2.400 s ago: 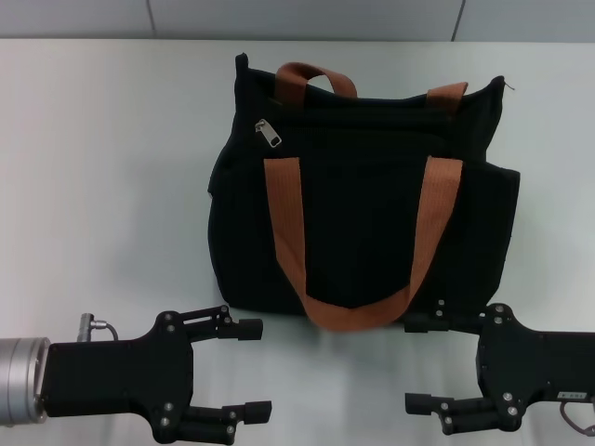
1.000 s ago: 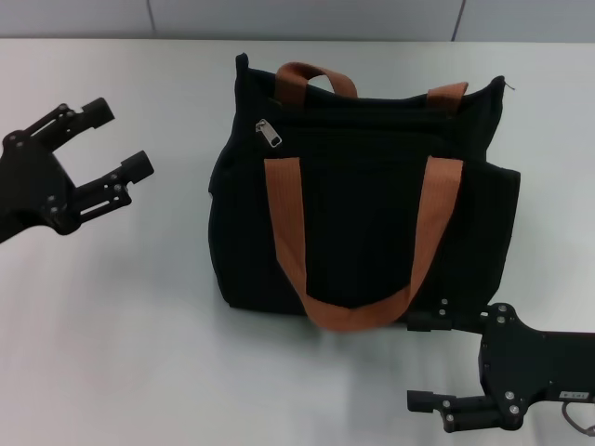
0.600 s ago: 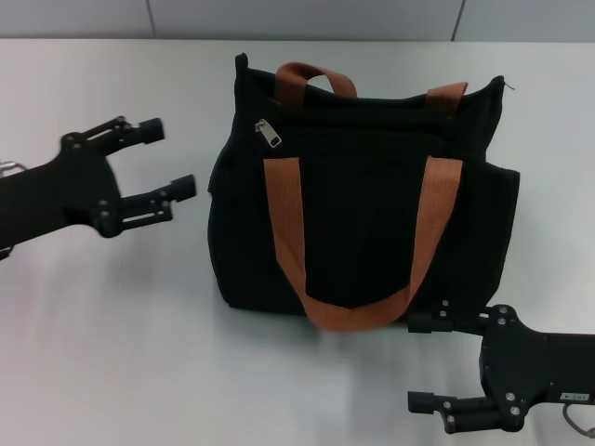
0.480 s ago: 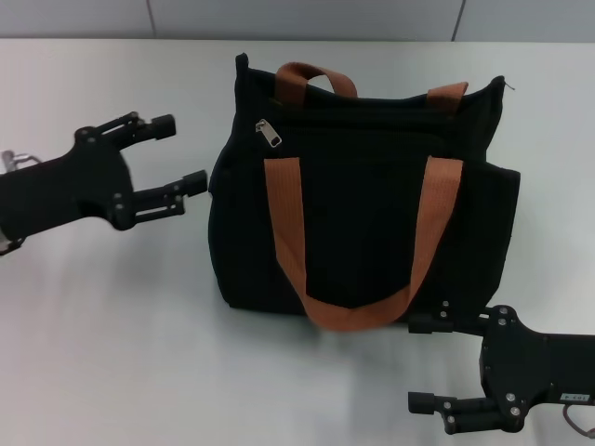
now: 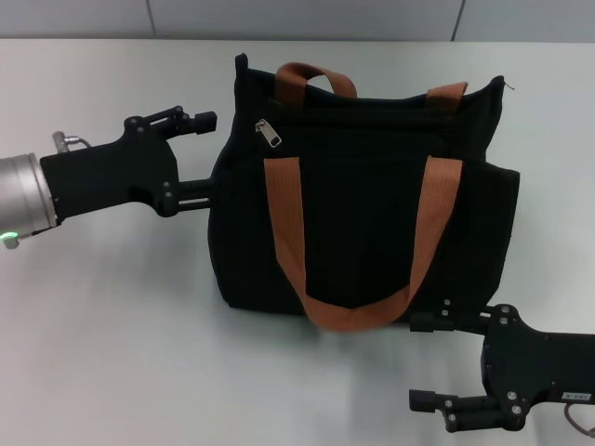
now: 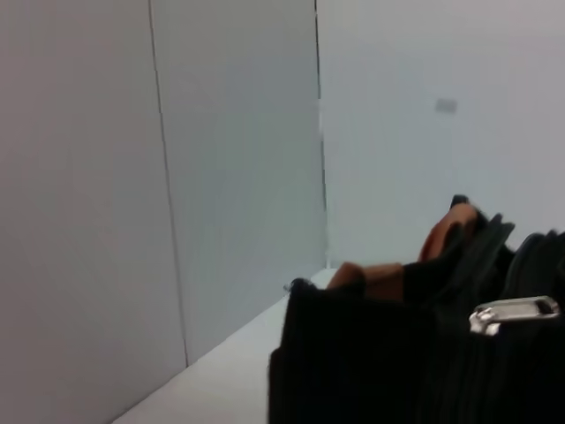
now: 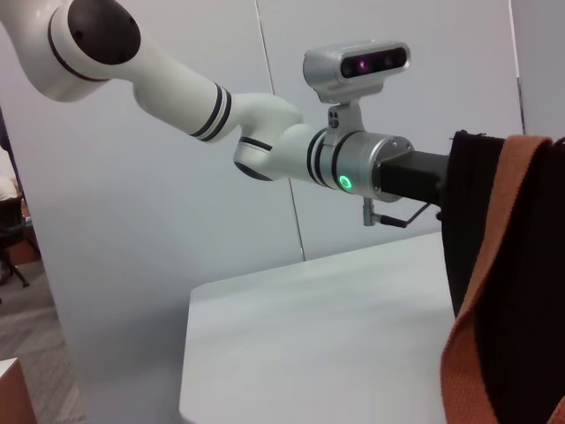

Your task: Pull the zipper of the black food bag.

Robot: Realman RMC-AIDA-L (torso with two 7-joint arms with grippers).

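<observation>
I am bringing the left gripper in against the left side of the black food bag, its two fingers spread wide, one fingertip near the bag's upper left corner and the other touching or just beside the side panel lower down. This is the approach step: nothing is pinched yet, and the zipper is lying untouched on the bag's front face, near the upper left corner, just above the top of the left orange-brown strap.

The pull tab is lying flat against the fabric, its long axis running diagonally, the free end pointing down and toward the bag's right side. The zip line is running along the upper edge, left to right across the bag. In the left wrist view the zipper is showing as a silver bar close by, off to one side of the camera's centre.

The next move, as I judge it, is calling for shifting the gripper over the bag's face so the tab sits between the fingers, closing on it, then drawing it along the zip line (a small flat target, easy to miss).

The right gripper is sitting parked near the bag's lower right corner, fingers apart, holding nothing.
</observation>
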